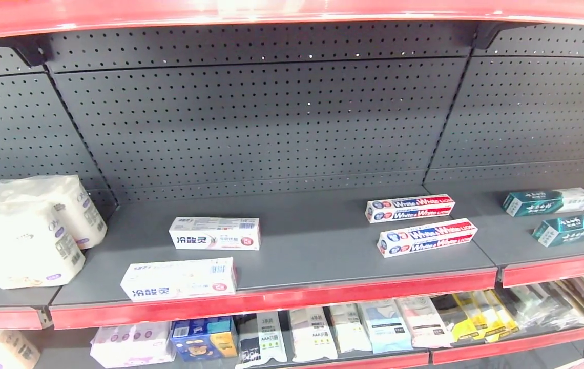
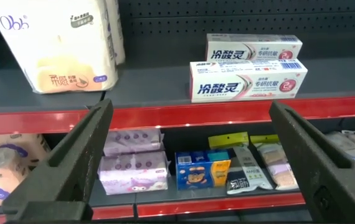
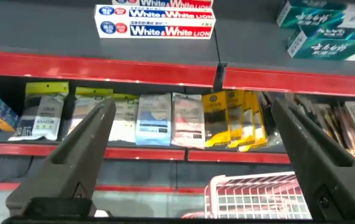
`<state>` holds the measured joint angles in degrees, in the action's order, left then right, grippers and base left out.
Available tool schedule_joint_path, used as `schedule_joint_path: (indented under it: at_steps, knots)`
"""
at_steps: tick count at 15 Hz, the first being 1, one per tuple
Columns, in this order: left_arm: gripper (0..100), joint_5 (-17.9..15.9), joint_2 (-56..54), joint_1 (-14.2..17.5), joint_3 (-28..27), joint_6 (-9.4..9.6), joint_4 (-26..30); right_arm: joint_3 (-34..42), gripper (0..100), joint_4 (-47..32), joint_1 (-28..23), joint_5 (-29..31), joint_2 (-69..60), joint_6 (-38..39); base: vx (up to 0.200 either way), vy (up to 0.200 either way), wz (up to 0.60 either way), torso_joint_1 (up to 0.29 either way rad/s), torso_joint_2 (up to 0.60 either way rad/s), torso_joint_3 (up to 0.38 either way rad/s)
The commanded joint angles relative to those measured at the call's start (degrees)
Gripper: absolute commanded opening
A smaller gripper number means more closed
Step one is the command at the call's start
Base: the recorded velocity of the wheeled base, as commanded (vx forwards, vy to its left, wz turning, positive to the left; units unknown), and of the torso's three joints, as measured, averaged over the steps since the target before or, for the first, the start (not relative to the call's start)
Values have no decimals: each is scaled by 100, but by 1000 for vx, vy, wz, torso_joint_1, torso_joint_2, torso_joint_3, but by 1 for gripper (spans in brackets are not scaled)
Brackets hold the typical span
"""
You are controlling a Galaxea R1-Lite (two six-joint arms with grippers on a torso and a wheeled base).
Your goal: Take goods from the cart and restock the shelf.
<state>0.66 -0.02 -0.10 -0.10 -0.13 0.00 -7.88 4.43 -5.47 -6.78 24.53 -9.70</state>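
left gripper [image 2: 190,111] and right gripper [image 3: 191,107] both spread wide, holding nothing, facing the shelf [image 1: 317,241] front edge. open room between the toothpaste boxes [image 1: 215,233] mid-shelf. cart [image 3: 258,198] is cut off at the frame edge.

Straight ahead of the left claw [image 2: 191,109], grey shelf board [image 2: 152,93] edged with a red front strip [image 2: 165,117]. Behind and above it, dark perforated back panel [image 1: 251,118], split by slanting uprights [image 1: 448,115], with a black bracket [image 1: 30,51] in the upper corner. Overhead, another red-edged board [image 1: 271,10] catching bright glare. Ahead of the right claw [image 3: 193,106], a seam [image 3: 218,76] in the red edging.
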Motion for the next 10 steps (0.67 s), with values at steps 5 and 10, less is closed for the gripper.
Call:
schedule_joint_path:
  at_steps: [5,10]
  knots:
    - [100,-22,2,1,1,49,0,339,100,-689,29,63,-1934,206,0,0,0,0,0,0]
    - [100,-22,231,-34,10,57,0,559,100,-636,29,564,-1908,505,0,0,0,0,0,0]
